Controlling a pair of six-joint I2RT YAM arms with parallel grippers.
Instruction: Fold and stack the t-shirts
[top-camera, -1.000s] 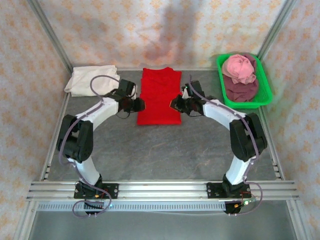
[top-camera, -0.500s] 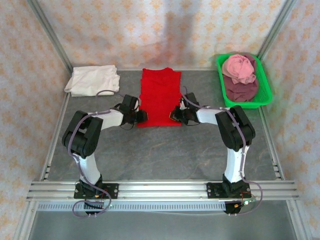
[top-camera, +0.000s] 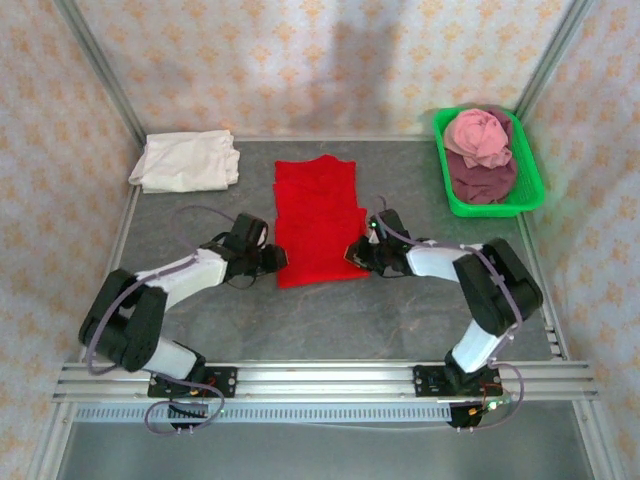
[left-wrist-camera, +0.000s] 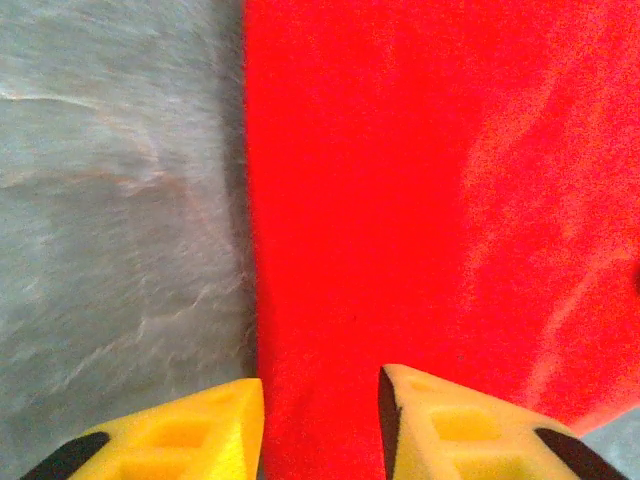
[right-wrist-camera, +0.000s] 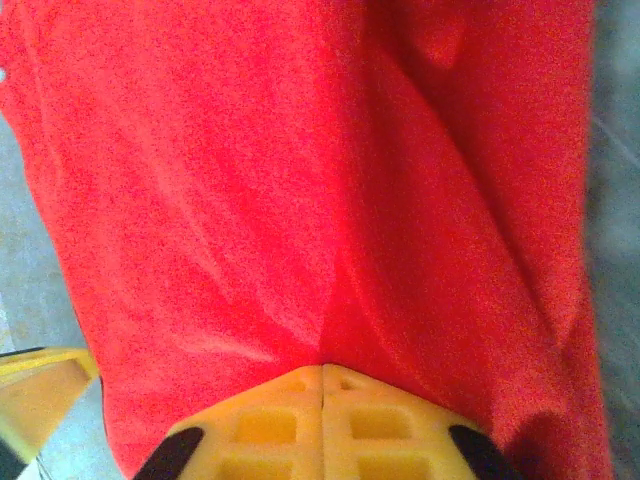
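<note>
I see a grey, marbled table (top-camera: 330, 310) carrying everything. A red t-shirt (top-camera: 318, 220), folded into a long strip, lies flat at its middle. A folded cream-white t-shirt (top-camera: 186, 160) rests at the far left corner, and a green plastic tray (top-camera: 528, 175) sits at the far right.

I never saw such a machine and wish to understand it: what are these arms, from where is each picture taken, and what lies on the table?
These are two robot arms bolted at the table's near edge. The wide picture looks down from above and behind them; each close picture comes from a wrist camera. On the grey table lie a flat red t-shirt and a folded cream-white t-shirt; a green tray holds a pink t-shirt and a maroon t-shirt. The left fingers stand apart over the red shirt's edge; the right fingers look closed, pinching it.
</note>
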